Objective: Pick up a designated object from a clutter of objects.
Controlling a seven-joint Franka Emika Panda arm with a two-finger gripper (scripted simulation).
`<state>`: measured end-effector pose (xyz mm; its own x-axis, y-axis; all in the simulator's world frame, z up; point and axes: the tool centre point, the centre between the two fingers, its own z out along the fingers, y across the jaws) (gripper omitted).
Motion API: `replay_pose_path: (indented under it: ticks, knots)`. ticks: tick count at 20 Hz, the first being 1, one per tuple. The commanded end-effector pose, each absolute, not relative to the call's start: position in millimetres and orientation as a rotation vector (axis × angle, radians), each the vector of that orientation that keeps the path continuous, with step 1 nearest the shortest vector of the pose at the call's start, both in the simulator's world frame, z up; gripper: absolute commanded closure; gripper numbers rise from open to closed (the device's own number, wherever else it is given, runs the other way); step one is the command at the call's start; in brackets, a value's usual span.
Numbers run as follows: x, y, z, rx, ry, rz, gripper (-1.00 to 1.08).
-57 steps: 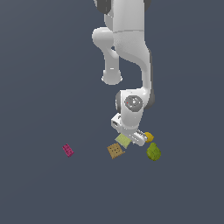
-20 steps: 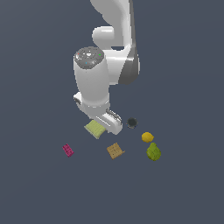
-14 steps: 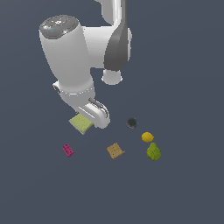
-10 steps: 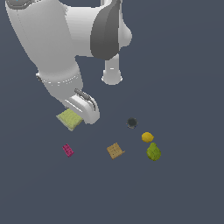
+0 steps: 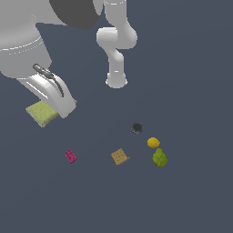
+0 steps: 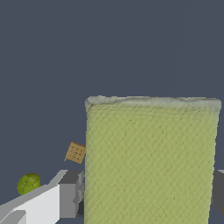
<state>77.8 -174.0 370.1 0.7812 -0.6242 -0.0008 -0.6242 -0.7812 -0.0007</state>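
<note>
- Magenta block (image 5: 70, 156): nearest item in the exterior view, lying on the floor toward that view's left. Untouched, apart from everything else.
- Tan dotted square (image 5: 119, 157): flat on the floor near the middle; also visible small in the wrist view (image 6: 75, 152), just left of the held slab.
- Green pear (image 5: 159, 158): on the floor at the exterior view's right, just beside the lemon. Seen too in the wrist view (image 6: 29, 183).
- Yellow lemon (image 5: 153, 142): just beyond the pear, close to touching it.
- Dark round thing (image 5: 137, 128): a little farther back, apart from the lemon.
- Pale green slab (image 5: 42, 112): the designated object. Off the floor at the exterior view's left, well apart from the remaining clutter, tilted. In the wrist view it fills about a third of the frame (image 6: 151, 162).
- Gripper (image 5: 55, 105): jaws closed against the slab's two faces, a grey finger (image 6: 70, 199) showing on one side and another at the opposite edge.
- Task status, as judged: grasp made and slab lifted clear; pick appears essentially complete, with only holding it securely left.
</note>
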Motion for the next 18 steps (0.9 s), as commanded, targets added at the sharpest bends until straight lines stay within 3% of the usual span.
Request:
replay_pose_path:
  ticks: [1,18]
  knots:
    - [81.4,-184.6,386.0,-2.965,1.037,0.0,1.08]
    - [97.4,-226.0,443.4,-2.965,1.037,0.0,1.08]
